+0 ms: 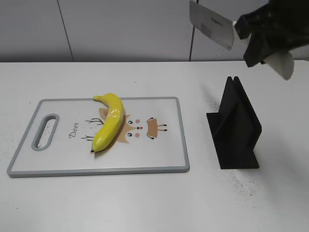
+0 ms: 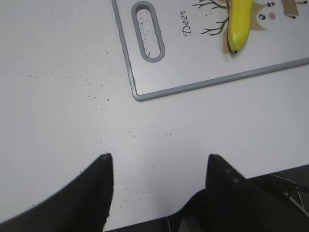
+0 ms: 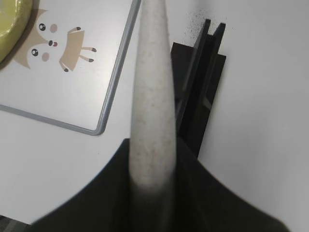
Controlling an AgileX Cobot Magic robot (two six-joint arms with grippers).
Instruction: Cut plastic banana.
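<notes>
The plastic banana [image 1: 109, 123] lies on the white cutting board [image 1: 164, 145], near its middle, dark tip toward the front; its tip end shows in the left wrist view [image 2: 240, 25] and an edge of it in the right wrist view [image 3: 12, 24]. My right gripper [image 1: 263, 36] is shut on a knife's pale handle [image 3: 153, 96] and holds it high above the black knife stand [image 1: 235, 126], with the blade [image 1: 210, 24] pointing up and left. My left gripper [image 2: 159, 159] is open and empty above bare table, in front of the board's handle end.
The cutting board has a grey rim and a handle slot [image 1: 44, 131] at its left end. The black knife stand [image 3: 198, 96] sits to the right of the board. The table [image 1: 145, 203] carries small dark specks.
</notes>
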